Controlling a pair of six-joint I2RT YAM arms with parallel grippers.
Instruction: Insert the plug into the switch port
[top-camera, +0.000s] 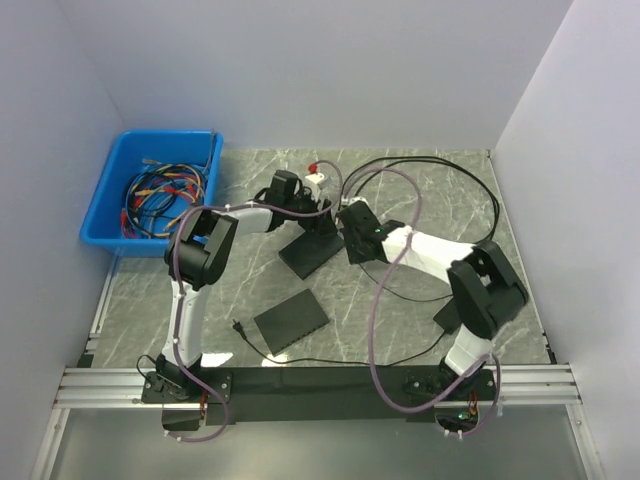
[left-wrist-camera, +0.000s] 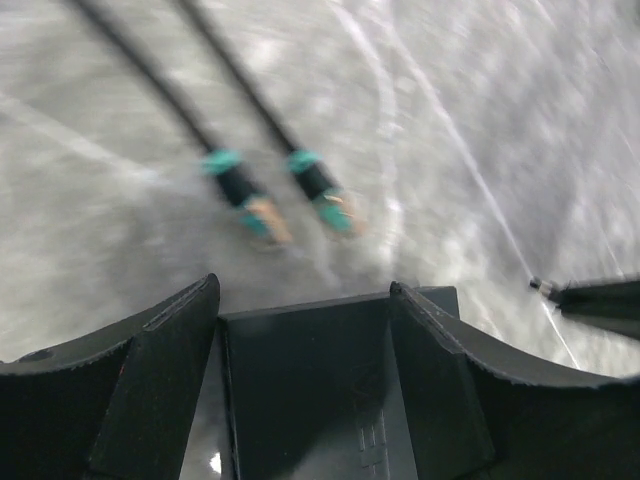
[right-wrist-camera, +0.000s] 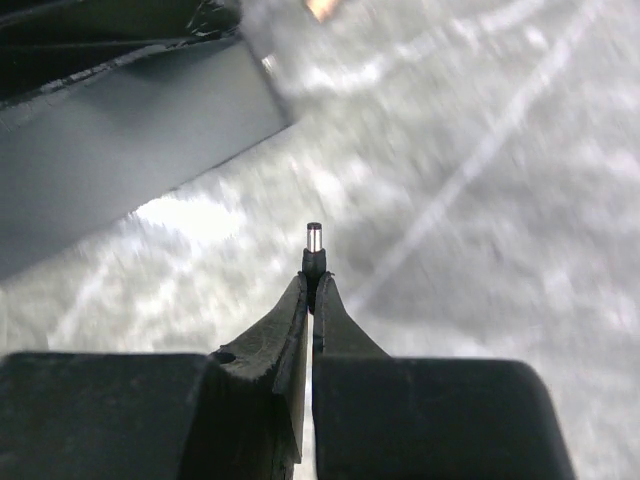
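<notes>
The plug (right-wrist-camera: 314, 242) is pinched in the right gripper (right-wrist-camera: 313, 285), near the switch (right-wrist-camera: 140, 130), which the left gripper (left-wrist-camera: 303, 292) clasps by its sides. A straight push may miss the port and hit the casing. The plug's long axis follows the fingers, and its tip points past the switch.

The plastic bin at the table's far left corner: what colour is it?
The rectangular plastic bin is blue; the top external view shows it best.
</notes>
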